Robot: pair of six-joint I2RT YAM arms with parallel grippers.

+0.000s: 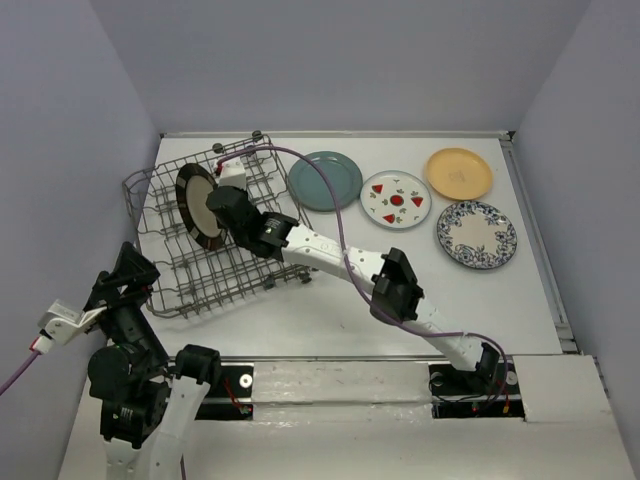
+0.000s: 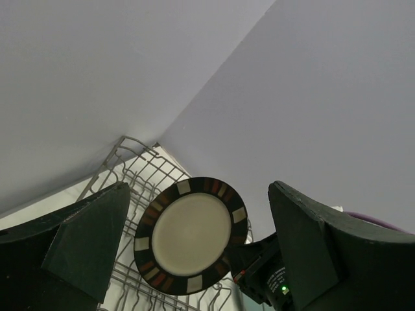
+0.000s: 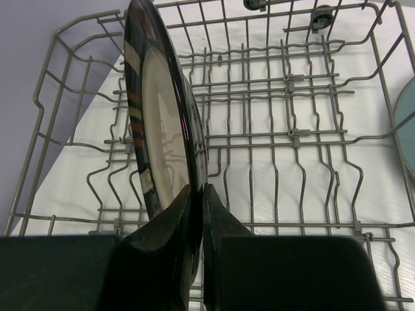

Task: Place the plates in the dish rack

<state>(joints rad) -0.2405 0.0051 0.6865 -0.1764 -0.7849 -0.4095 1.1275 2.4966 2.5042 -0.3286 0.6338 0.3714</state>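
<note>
Grey wire dish rack (image 1: pixel 215 275) holds black-rimmed plate (image 1: pixel 198 205) upright.

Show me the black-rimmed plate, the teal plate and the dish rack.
black-rimmed plate (image 1: pixel 197 205), top external view, on its pale centre.
teal plate (image 1: pixel 325 180), top external view, on its middle.
dish rack (image 1: pixel 210 280), top external view, on its bare wire floor.

The rack (image 1: pixel 190 285) sits at the bench's (image 1: pixel 330 310) far-left corner. An upright plate (image 1: pixel 195 200) stands in its left half, with the right tool (image 3: pixel 196 194) clamped on the rim. To the right, four more lie flat along the far edge: first plate (image 1: pixel 325 180) just beside the rack, second plate (image 1: pixel 396 199) next, third plate (image 1: pixel 459 173) at the far-right corner, fourth plate (image 1: pixel 477 234) before it.
</note>
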